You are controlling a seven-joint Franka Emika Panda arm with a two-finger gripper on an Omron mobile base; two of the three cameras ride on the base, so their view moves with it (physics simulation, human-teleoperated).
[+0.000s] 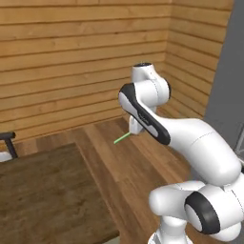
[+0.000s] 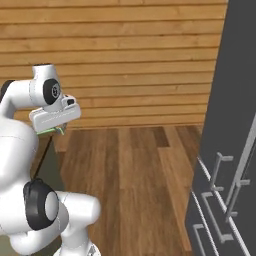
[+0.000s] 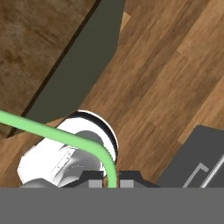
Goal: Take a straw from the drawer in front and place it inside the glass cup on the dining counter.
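1. My gripper [image 3: 112, 181] is closed on the straw [image 3: 65, 133], which is pinched between its two dark fingertips [image 3: 94, 179].
2. In the hand view the straw comes up out of my fingertips, bends and then runs away to the left edge as a pale green line.
3. In the left base view a short green piece of the straw [image 1: 122, 138] sticks out to the lower left from under my hand, in the air over the wooden floor [image 1: 143, 162].
4. My arm is raised and folded: the upper link goes up from the base, and the wrist is turned so that my hand looks down at the floor.
5. The dining counter [image 1: 43, 195] with its dark wood top lies at the lower left of the left base view, near my hand but not under the straw.
6. A grey fridge [image 2: 230, 150] with bar handles stands on my right side, well apart from my hand.
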